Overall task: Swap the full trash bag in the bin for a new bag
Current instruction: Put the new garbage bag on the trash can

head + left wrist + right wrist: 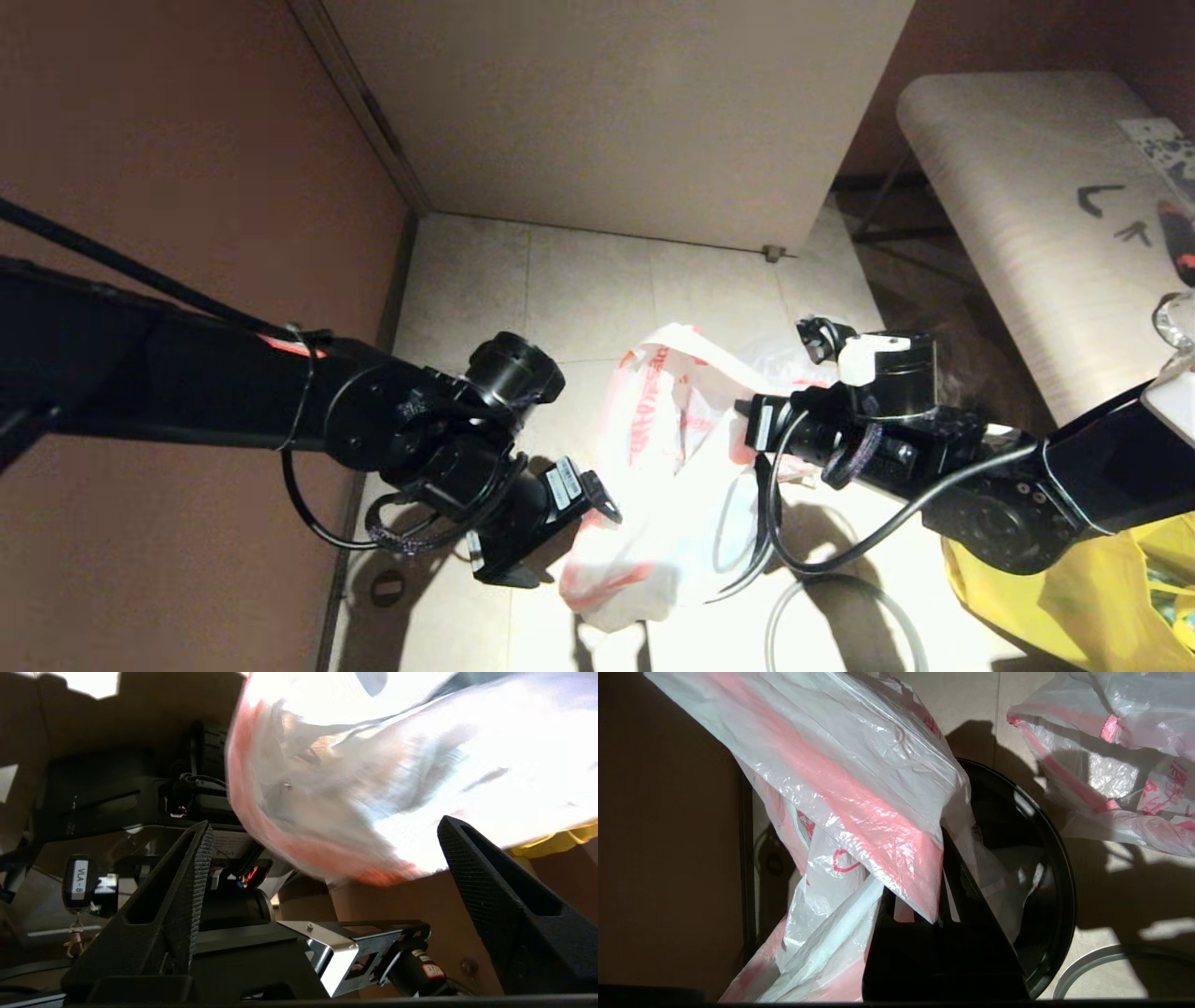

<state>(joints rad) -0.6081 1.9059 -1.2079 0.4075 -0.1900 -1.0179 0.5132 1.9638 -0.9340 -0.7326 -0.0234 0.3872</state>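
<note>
Limp translucent white plastic new bag (859, 812), light and slippery, pinched in right gripper (924, 914); best taken by red-orange hem. Left gripper (322, 858) spread wide, empty.

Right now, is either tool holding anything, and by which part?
The right tool is shut on the new bag, pinching its edge. The left tool is open, holding nothing.

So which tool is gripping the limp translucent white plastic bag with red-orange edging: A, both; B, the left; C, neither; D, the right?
D: the right tool is shut on the limp translucent white plastic bag, while the left tool stands open with nothing between its fingers.
</note>
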